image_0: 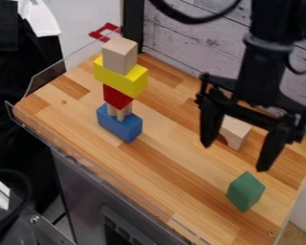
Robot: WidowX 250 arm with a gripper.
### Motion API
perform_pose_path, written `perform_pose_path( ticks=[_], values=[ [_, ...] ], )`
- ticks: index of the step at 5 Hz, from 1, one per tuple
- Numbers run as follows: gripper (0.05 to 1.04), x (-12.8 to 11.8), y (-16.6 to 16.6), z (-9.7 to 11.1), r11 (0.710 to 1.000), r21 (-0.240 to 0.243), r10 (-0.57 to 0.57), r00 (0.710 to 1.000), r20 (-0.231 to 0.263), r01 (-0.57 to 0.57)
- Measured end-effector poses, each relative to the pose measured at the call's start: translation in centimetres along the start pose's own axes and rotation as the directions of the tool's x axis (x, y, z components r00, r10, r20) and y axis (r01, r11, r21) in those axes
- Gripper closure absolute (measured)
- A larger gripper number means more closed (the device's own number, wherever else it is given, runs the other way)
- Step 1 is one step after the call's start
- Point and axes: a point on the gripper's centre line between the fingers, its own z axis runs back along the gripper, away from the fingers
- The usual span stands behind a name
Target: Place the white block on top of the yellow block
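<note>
The white block [119, 55], a pale wooden cube (more bare wood than true white), is sitting on top of the yellow block [119, 80], so the placing itself is looking finished, and what seems to be in hand is the clearing-off after release. Beneath the yellow block, a red block [117, 97] is bearing on pale uprights [122, 113], and these are standing on a blue block [119, 125] that is lying on the table [171, 160]. The hand [235, 157] is hanging well apart from the tower, over the other side of the table, its fingers spreading wide with nothing between them in their grip. Behind it a pale block with a curved cut-out [237, 131] is resting, and nearer the camera a green block [245, 192] is standing by itself. The next move is probably calling for little more than keeping the arm away from the stack; any sweep back toward it would be risking a topple, since the wide yellow piece is appearing to balance on a narrower support.
</note>
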Motion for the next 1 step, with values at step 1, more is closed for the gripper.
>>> perform_pose_path(
  ticks=[1],
  values=[
    [0.085,0.17,-0.27,-0.66,1.000,0.001,-0.005,1.000,0.011,0.005]
  ],
)
